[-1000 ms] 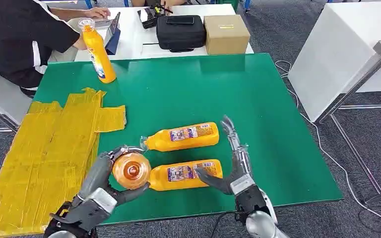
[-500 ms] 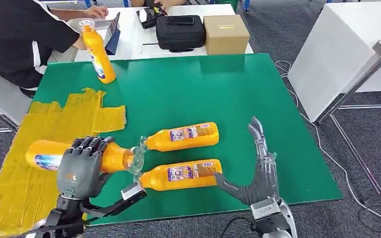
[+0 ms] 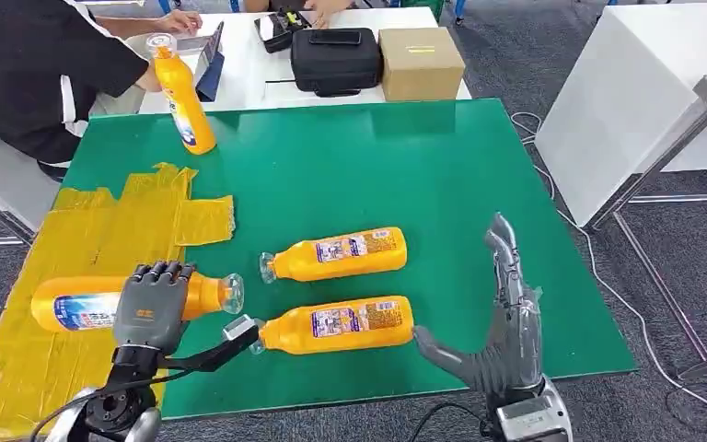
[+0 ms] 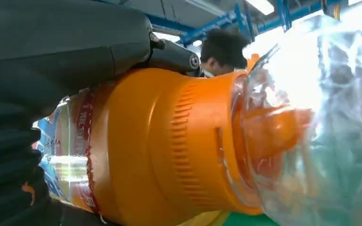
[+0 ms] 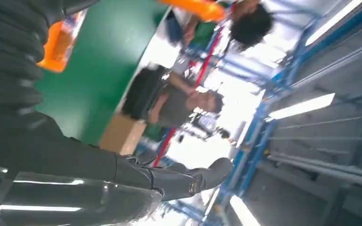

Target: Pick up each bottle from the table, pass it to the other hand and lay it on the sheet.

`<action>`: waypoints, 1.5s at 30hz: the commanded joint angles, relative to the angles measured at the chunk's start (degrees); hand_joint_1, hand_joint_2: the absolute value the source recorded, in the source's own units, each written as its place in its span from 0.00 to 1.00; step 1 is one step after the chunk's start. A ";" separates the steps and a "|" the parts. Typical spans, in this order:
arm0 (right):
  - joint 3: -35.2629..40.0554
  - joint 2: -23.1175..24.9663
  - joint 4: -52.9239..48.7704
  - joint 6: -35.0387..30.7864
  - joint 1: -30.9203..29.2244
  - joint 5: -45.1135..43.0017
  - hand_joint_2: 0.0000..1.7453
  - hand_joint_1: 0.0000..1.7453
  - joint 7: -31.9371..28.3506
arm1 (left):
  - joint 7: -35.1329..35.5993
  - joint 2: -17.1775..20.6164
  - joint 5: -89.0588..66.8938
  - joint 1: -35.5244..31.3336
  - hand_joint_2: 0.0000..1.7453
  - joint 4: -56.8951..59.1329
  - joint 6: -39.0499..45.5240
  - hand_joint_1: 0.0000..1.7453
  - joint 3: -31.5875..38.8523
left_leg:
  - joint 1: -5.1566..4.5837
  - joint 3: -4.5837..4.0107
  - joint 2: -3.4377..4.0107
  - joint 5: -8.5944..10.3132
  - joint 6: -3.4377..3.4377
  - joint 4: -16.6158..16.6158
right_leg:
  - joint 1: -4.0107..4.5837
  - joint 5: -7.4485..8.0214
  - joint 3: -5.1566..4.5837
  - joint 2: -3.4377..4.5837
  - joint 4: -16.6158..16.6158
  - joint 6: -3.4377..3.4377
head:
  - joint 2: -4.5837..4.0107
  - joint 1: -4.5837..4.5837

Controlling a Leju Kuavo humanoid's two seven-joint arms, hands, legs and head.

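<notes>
Head view: black case [image 3: 336, 60], cardboard box [image 3: 421, 63] behind green table [image 3: 479, 184]

dark grey hand [image 3: 150, 308] — silver wrist, black cable

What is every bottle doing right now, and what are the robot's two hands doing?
Held bottle: lying sideways over the yellow sheet, gripped by the left hand.
Near bottle: lying on the green table, free.
Middle bottle: lying on the table, free.
Far bottle: standing upright.
Right hand: open, fingers spread, holding nothing.
</notes>
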 commanded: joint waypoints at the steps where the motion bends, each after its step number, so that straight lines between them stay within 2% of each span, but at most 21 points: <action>1: -2.52 0.65 -3.98 4.25 2.27 2.94 1.00 0.00 -0.36 | 7.14 2.73 -0.30 -11.03 1.00 19.31 1.13 1.00 -4.80 | 0.01 0.09 -0.42 0.07 -0.14 -0.06 | -0.01 -0.04 0.18 -0.22 -0.04 -0.06 | -0.02 0.02; 5: -3.20 1.72 -2.88 4.46 2.24 3.24 1.00 0.00 0.67 | 5.15 1.45 -0.30 -10.13 1.00 21.81 1.71 1.00 -0.01 | 0.03 0.13 -0.11 0.02 -0.11 -0.08 | 0.02 0.00 0.16 0.04 -0.06 -0.05 | -0.02 0.00; 11: -4.25 2.91 -2.61 6.55 2.16 3.81 1.00 0.00 1.17 | 7.54 2.81 -0.30 -11.35 1.00 24.50 2.45 1.00 -1.94 | 0.05 0.13 -0.14 -0.02 -0.15 -0.04 | 0.03 -0.04 0.18 0.07 -0.03 -0.06 | -0.02 0.02; 16: -4.18 2.35 -1.60 7.84 2.19 3.53 1.00 0.00 0.67 | 4.22 0.51 -0.30 -11.37 1.00 27.77 3.65 1.00 2.57 | 0.03 0.09 -0.11 0.01 -0.12 -0.05 | 0.02 0.00 0.13 0.06 -0.03 -0.04 | -0.02 0.02; 17: -4.16 2.42 -1.38 7.82 2.15 3.51 1.00 0.00 0.62 | 4.09 0.59 -0.30 -11.22 1.00 27.77 3.81 0.85 2.68 | 0.05 0.11 -0.14 0.00 -0.14 -0.05 | 0.03 -0.01 0.17 0.07 -0.05 -0.05 | -0.02 0.00; 18: -3.70 2.05 -0.99 8.45 1.97 3.32 1.00 0.00 0.34 | 4.98 1.46 -0.30 -11.21 1.00 27.69 4.34 0.37 1.41 | 0.04 0.07 -0.09 0.01 -0.10 -0.05 | 0.03 0.01 0.12 0.06 -0.04 -0.04 | -0.02 0.00; 22: -3.60 2.18 -0.66 8.41 1.92 3.32 1.00 0.00 0.29 | 5.14 1.56 -0.30 -10.89 1.00 27.66 4.59 0.37 1.35 | 0.05 0.10 -0.10 0.00 -0.12 -0.06 | 0.03 -0.01 0.15 0.08 -0.06 -0.05 | 0.00 0.00; 23: -3.60 2.18 -0.66 8.41 1.92 3.32 1.00 0.00 0.29 | 5.14 1.56 -0.30 -10.89 1.00 27.66 4.59 0.24 1.35 | 0.06 0.16 -0.14 -0.02 -0.17 -0.08 | 0.04 -0.03 0.22 0.11 -0.08 -0.07 | 0.00 0.00; 24: -3.45 2.09 -0.63 8.59 1.84 3.26 1.00 0.00 0.22 | 4.98 1.40 -0.30 -10.69 1.00 27.63 4.69 0.00 1.52 | 0.05 0.12 -0.10 -0.02 -0.13 -0.06 | 0.03 -0.02 0.17 0.09 -0.05 -0.06 | 0.00 0.00; 32: -1.60 1.86 2.76 12.41 -1.07 -1.24 1.00 0.00 -0.16 | 2.77 -0.23 -0.30 -5.27 1.00 25.38 4.98 0.00 5.95 | 0.04 0.12 0.07 -0.02 -0.10 -0.09 | 0.03 0.03 0.16 0.22 -0.07 -0.03 | -0.02 0.02; 38: -1.08 2.12 2.36 12.65 -1.50 -1.53 1.00 0.00 -0.10 | 3.84 0.50 -0.30 -4.26 1.00 25.08 4.13 0.00 3.85 | 0.05 0.12 0.00 -0.03 -0.12 -0.07 | 0.03 0.00 0.17 0.19 -0.06 -0.04 | 0.00 0.00; 41: -1.10 1.82 2.38 12.43 -1.40 -1.53 1.00 0.00 -0.09 | 3.26 -0.44 -0.30 -3.45 1.00 24.08 4.31 0.00 5.04 | 0.03 0.16 0.04 -0.03 -0.12 -0.10 | 0.01 0.01 0.21 0.22 -0.07 -0.04 | 0.00 0.00; 45: -1.54 1.19 0.85 7.83 -0.15 1.16 1.00 0.00 0.29 | -5.12 -5.13 3.72 -1.40 1.00 16.90 10.47 0.00 10.22 | 0.02 0.17 -0.03 -0.05 -0.13 -0.08 | 0.01 -0.01 0.25 0.19 -0.07 -0.03 | -0.02 0.00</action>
